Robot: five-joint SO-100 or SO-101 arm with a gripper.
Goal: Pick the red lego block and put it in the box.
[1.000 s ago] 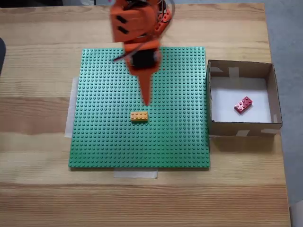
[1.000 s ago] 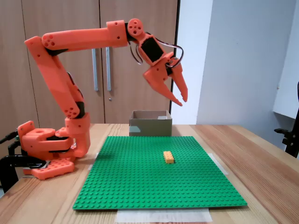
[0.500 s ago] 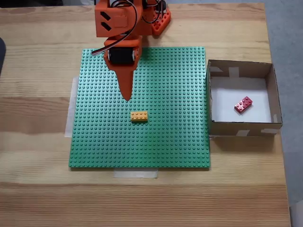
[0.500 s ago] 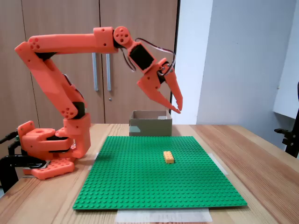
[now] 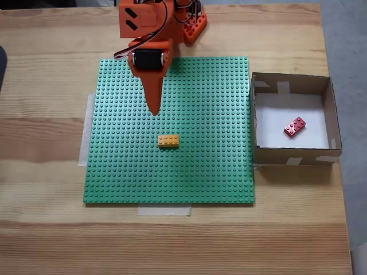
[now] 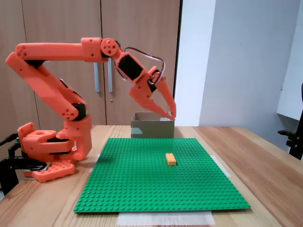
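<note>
- Above the green baseplate (image 5: 172, 129), in the air, the fingers (image 6: 171, 115) of the orange arm (image 6: 57, 49) point downward; in a fixed view from the side the two tips nearly meet, with only a narrow gap higher up, and they hold nothing.
- In a fixed view from above, the fingers (image 5: 154, 110) appear as one tapering orange wedge, and its tip points toward the near edge of the baseplate.
- Just past that tip, toward the near edge and slightly to the right in that view, an orange-yellow brick (image 5: 168, 140) lies flat on the baseplate, apart from the fingers.
- From the side the same brick (image 6: 170, 159) sits well below the fingertips, on the studs.
- Far to the right of the fingers in the view from above stands the box (image 5: 331, 114), brown cardboard with a white floor and pale tape patches, touching or nearly touching the baseplate's right edge.
- The red lego block (image 5: 294, 126) lies inside the box on the white floor, turned at a slant, well apart from the fingers.
- From the side the box (image 6: 152, 127) stands behind the fingers, at the far end of the baseplate.
- Baseplate and box rest on a pale wooden table (image 5: 46, 217); a strip of tape (image 5: 164, 211) shows at the baseplate's near edge.
</note>
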